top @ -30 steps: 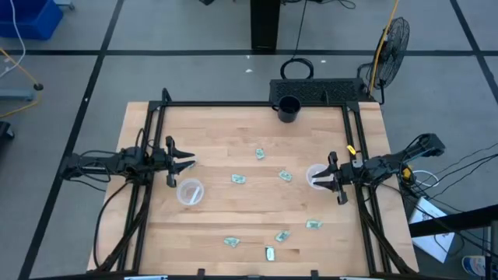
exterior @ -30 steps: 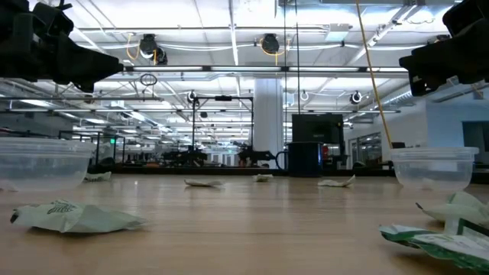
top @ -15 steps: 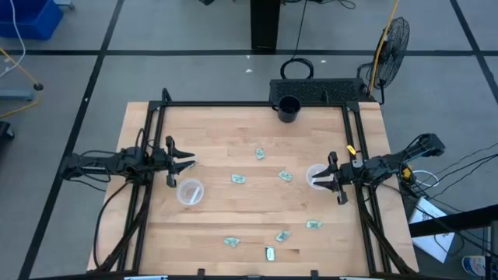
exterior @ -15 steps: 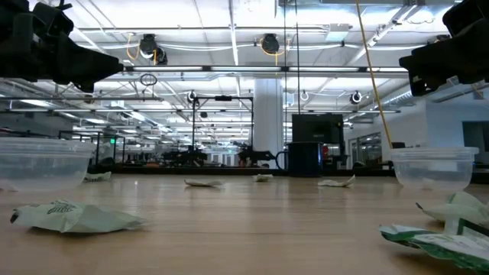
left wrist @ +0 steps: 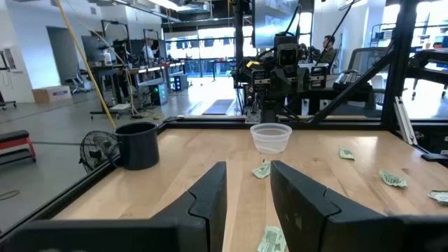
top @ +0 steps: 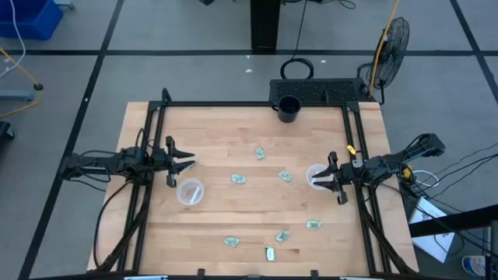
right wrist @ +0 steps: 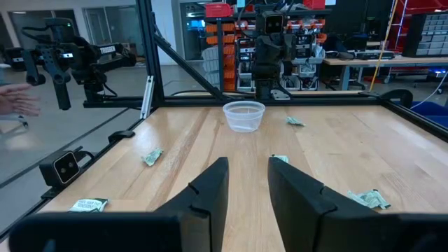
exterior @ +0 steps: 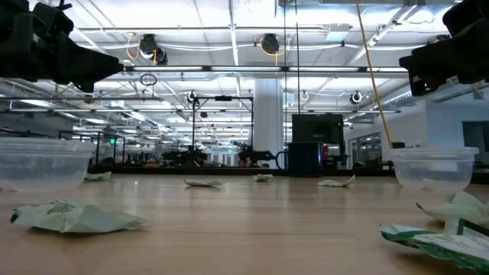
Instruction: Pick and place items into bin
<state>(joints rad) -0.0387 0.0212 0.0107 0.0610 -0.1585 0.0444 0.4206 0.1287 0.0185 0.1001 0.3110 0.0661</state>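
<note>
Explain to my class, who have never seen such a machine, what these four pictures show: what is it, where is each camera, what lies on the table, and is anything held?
It is a robot with two dark arms at a wooden table. One camera looks straight down, one sits at table height, and one rides on each wrist. The left gripper and the right gripper hover at opposite sides, fingers open, holding nothing. Scattered between them lie small pale green wrapped items. Two clear cups stand there, the left cup and the right cup, plus a dark mug at the far edge.
</note>
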